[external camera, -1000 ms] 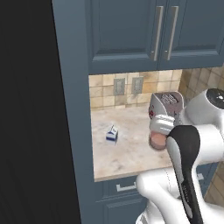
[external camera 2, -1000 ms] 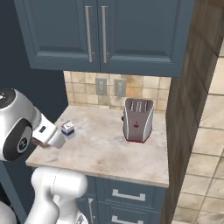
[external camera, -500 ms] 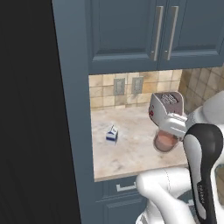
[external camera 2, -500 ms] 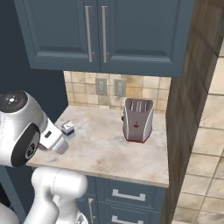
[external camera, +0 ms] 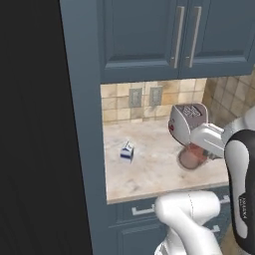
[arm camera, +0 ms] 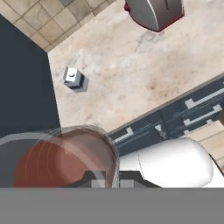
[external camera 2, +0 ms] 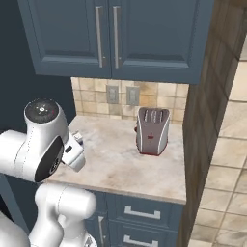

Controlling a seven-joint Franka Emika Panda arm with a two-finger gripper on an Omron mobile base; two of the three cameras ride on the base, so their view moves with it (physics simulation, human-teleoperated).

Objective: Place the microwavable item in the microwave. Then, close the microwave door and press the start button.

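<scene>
My pincer (arm camera: 105, 183) is pressed together, pinching the glass tumbler (arm camera: 61, 157) at its rim, lower left of frame. Glass: rigid, slippery, fragile, contents spillable; keep upright.

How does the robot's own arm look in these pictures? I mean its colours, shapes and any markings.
The arm is made of smooth, rounded white shells with dark joints. One joint ends in a round black cap with small red and white marks. In the left base view a black band with small pale lettering runs along a white link. No loose cables show.
</scene>
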